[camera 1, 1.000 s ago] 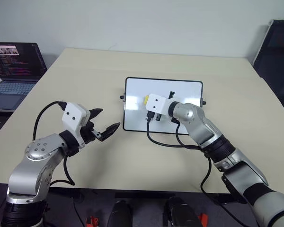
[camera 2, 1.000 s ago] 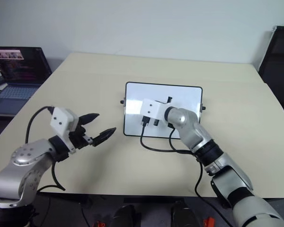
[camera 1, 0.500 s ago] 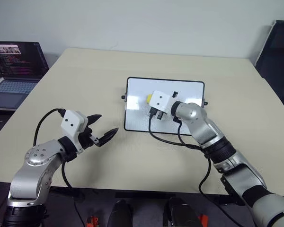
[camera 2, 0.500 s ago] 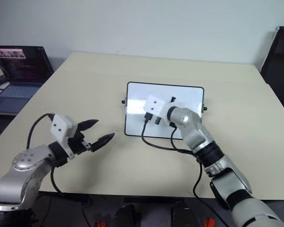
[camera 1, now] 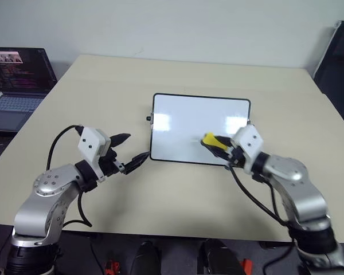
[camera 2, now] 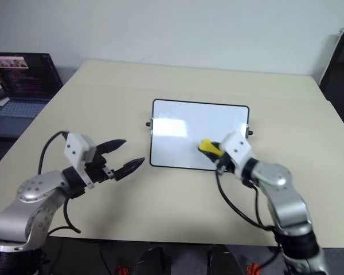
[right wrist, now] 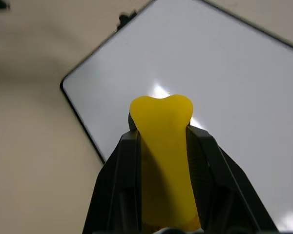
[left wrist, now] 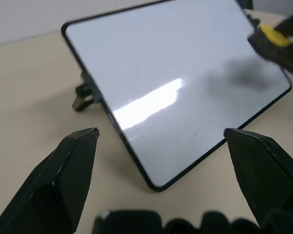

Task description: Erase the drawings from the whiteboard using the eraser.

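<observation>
The whiteboard [camera 1: 183, 123] stands tilted in the middle of the table, glossy white in a thin black frame. No drawings are in view on its surface. My right gripper [camera 1: 219, 146] is shut on the yellow eraser [camera 1: 210, 140], which sticks out over the board's near right part; the eraser [right wrist: 163, 141] sits pinched between the two black fingers [right wrist: 119, 170]. Whether it touches the board I cannot tell. My left gripper [camera 1: 131, 150] is open and holds nothing, just off the board's near left corner, pointing at the whiteboard [left wrist: 151, 63].
An open laptop [camera 1: 17, 80] sits on a lower desk at the far left. A black chair [camera 1: 339, 57] stands by the table's right side. The tan table [camera 1: 160, 195] has bare room on every side of the board.
My right gripper has drawn back with the eraser from the board's middle to its near right part, and the wrist has rolled. The left gripper has barely moved.
</observation>
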Controlling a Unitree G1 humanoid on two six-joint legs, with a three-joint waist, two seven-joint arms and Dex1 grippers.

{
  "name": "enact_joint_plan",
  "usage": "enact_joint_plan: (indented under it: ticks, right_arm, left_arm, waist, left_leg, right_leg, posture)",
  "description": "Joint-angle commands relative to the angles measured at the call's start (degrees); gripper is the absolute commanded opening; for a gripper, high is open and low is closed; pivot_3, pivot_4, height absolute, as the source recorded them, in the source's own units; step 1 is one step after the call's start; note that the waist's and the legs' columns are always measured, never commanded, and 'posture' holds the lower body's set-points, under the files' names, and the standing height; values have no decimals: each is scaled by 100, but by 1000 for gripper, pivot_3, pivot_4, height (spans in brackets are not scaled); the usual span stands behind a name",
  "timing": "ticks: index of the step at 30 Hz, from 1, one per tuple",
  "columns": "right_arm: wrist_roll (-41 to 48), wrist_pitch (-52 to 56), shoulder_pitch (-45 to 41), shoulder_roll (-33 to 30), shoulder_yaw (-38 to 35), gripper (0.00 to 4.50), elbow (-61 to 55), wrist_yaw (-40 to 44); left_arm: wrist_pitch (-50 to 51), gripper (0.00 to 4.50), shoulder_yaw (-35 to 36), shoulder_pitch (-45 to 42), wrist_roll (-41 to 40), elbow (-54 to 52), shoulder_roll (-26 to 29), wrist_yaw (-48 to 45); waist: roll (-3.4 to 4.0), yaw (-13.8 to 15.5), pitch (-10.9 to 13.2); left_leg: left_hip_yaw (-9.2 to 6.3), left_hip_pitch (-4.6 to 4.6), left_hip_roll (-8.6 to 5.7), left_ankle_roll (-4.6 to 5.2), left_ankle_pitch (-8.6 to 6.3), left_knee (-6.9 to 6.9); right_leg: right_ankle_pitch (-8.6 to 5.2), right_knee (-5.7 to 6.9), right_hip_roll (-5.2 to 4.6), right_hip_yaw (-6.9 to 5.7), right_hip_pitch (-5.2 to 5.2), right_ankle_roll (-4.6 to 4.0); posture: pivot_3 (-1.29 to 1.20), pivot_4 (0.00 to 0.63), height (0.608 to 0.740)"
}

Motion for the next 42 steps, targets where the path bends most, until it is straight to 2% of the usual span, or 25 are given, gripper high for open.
enact_joint_plan:
  ticks: [1, 6, 9, 14, 20, 32, 33, 34, 41, 42]
  right_arm:
    - [46, 361, 566, -142, -779, 966, -691, -414]
    - [6, 1635, 964, 127, -1398, 966, -965, -1329]
    - [69, 2353, 715, 390, -1638, 966, -859, -1789]
    - [129, 2709, 317, 444, -1693, 966, -313, -2085]
    - [257, 2724, -52, 544, -1966, 966, 361, -2307]
    - [404, 2624, -159, 508, -2104, 966, 832, -2567]
    - [425, 2612, -165, 491, -2108, 1675, 866, -2546]
    - [436, 2596, -174, 478, -2117, 1795, 898, -2536]
    - [532, 2470, -224, 364, -2140, 4298, 1079, -2515]
    - [556, 2434, -224, 357, -2147, 4459, 1062, -2523]
  left_arm:
    - [89, 4500, -306, -444, -216, -250, 282, -520]
    - [-29, 4500, -1086, -1402, -166, 225, 286, -1380]
    - [-311, 4500, -1598, -2020, -13, 784, 94, -2014]
    - [-1060, 4500, -2274, -2851, 292, 1818, -415, -3002]
    - [-1746, 4500, -2619, -3274, 592, 2615, -1015, -3550]
    - [-2626, 4500, -2796, -3314, 1152, 3274, -1468, -3752]
    - [-2682, 4500, -2793, -3304, 1202, 3332, -1493, -3737]
    - [-2718, 4500, -2783, -3295, 1249, 3374, -1513, -3708]
    - [-2703, 4500, -2672, -3254, 1327, 3418, -1551, -3562]
    - [-2699, 4500, -2672, -3251, 1326, 3412, -1551, -3561]
  waist:
    - [-1, 0, 0]
    - [-2, -11, 0]
    - [0, -52, 0]
    - [0, -64, 1]
    - [2, -51, 1]
    - [5, -56, 3]
    - [5, -56, 3]
    - [5, -56, 3]
    - [9, -56, 5]
    - [9, -56, 5]
  left_leg:
    - [0, 0, 0, 0, 0, 4]
    - [1, 4, -2, 0, 0, 23]
    - [1, 6, -2, 1, 2, 24]
    - [1, 4, -2, 2, 2, 20]
    - [-2, 0, -2, 5, 0, 2]
    - [-3, -1, -3, 6, 1, 16]
    - [-4, -1, -3, 6, 1, 16]
    - [-4, -1, -3, 6, 1, 16]
    - [-5, -1, -3, 6, 1, 15]
    - [-5, -1, -3, 6, 1, 15]
  right_leg:
    - [1, 2, 0, 1, 0, 0]
    - [8, 3, -1, 3, 6, -8]
    - [13, 7, 0, 3, 5, -8]
    - [13, 2, 1, 2, 6, -7]
    - [27, 5, 4, 1, 5, 23]
    - [22, 8, 5, 4, 11, 36]
    - [23, 8, 5, 4, 11, 37]
    - [23, 10, 5, 4, 11, 37]
    - [24, 11, 6, 3, 10, 39]
    - [24, 12, 6, 3, 10, 40]
  posture:
    - [0, 150, 740]
    - [0, 150, 740]
    - [0, 150, 740]
    - [0, 150, 740]
    - [0, 150, 740]
    - [0, 150, 740]
    - [0, 150, 740]
    - [0, 150, 740]
    - [0, 150, 740]
    - [0, 150, 740]
